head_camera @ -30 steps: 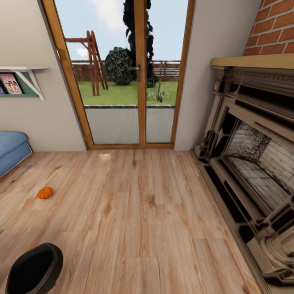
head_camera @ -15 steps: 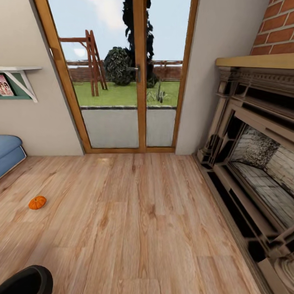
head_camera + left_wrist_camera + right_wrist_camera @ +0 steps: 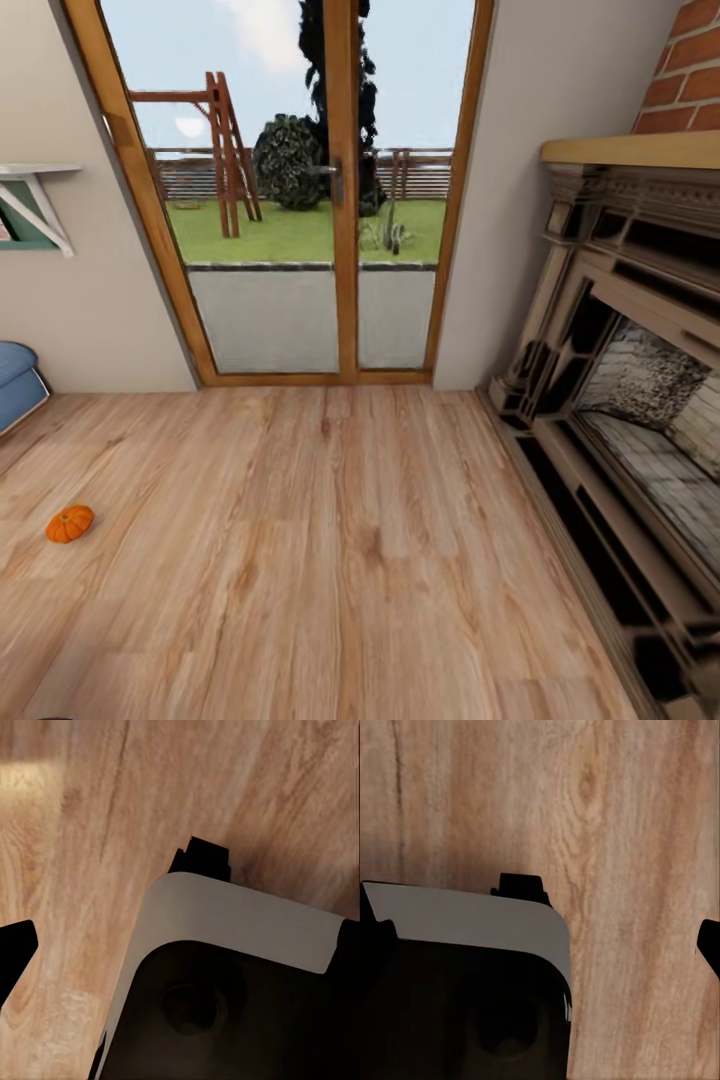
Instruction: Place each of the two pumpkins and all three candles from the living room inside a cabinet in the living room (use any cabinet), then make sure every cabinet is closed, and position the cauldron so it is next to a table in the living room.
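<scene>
Orange pumpkin (image 3: 69, 523) lies alone on the wood floor (image 3: 340, 560); either tool's opening cannot be told

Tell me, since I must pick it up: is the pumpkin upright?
Cannot tell; the pumpkin lies on the wooden floor, too small to judge.

The right wrist camera looks straight down on a wood-plank floor (image 3: 615, 832), its pale brown grain running along the boards, with a darker knot in one plank. A pale grey, round-cornered part of the robot's body (image 3: 472, 919) lies in front of the floor, a small black block standing at its far edge. Under the grey band the body is dark, with a round recess. A black tip (image 3: 709, 945) of the right tool enters from the frame's edge.
</scene>
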